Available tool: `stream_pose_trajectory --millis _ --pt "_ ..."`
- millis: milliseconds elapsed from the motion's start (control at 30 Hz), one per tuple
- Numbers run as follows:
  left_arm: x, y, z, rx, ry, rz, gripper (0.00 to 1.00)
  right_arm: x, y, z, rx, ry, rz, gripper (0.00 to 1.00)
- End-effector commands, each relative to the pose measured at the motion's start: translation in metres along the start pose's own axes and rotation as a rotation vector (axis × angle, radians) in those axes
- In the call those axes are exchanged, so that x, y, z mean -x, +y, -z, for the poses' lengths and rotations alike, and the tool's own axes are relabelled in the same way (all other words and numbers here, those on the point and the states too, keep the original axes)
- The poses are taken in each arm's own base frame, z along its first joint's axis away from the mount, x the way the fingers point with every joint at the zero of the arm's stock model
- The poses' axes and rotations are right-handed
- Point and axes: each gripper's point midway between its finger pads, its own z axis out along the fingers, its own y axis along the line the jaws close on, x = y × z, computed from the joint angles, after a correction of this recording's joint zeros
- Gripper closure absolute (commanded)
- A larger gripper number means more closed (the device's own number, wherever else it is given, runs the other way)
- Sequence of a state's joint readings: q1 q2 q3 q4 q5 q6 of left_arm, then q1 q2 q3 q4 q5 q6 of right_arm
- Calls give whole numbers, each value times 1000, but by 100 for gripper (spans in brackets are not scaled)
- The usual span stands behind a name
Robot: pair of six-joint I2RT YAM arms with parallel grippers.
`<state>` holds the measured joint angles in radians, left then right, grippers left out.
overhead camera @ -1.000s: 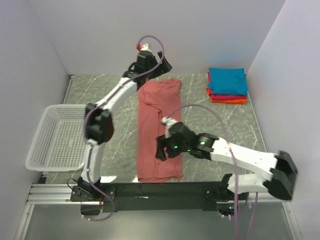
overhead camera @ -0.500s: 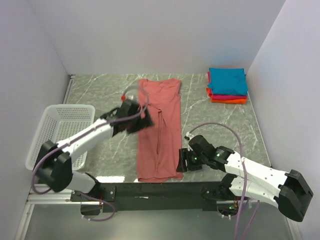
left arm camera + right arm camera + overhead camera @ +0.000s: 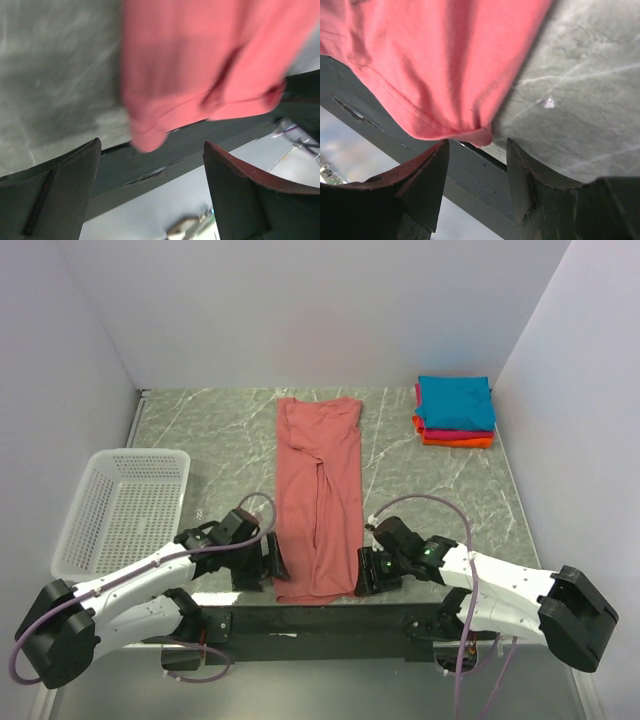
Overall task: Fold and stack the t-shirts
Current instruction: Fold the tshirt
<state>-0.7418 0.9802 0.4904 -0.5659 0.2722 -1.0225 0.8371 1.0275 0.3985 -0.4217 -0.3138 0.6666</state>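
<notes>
The salmon t-shirt lies folded into a long narrow strip down the table's middle, its near hem reaching the front rail. My left gripper is open just left of the shirt's near left corner. My right gripper is open just right of the near right corner, its fingertips either side of that corner, not closed on it. Folded teal, magenta and orange shirts are stacked at the far right.
A white mesh basket stands at the left edge. The black front rail runs along the shirt's hem. Walls close in the table on three sides.
My left arm has swung back from the shirt's far end to its near left corner. My right gripper has moved off the shirt to the near right corner.
</notes>
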Motion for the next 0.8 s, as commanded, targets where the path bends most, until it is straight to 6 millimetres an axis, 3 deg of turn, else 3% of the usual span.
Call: stream_pose_trajectory --millis 0,167,267,433,767 --pt "-22 -2 -3 -37 85 37 12 3 6 -6 41 -15 -8 44" --pt "-39 -3 -7 -82 143 43 20 0 7 -11 46 17 -19 56" --pt "-44 -1 -11 -76 155 50 23 -3 7 -12 45 25 -21 58" --pt "-44 8 -19 -22 145 60 39 -8 11 -14 80 30 -58 58" --pt "-29 19 -32 83 82 66 52 -11 8 -15 54 41 -58 59"
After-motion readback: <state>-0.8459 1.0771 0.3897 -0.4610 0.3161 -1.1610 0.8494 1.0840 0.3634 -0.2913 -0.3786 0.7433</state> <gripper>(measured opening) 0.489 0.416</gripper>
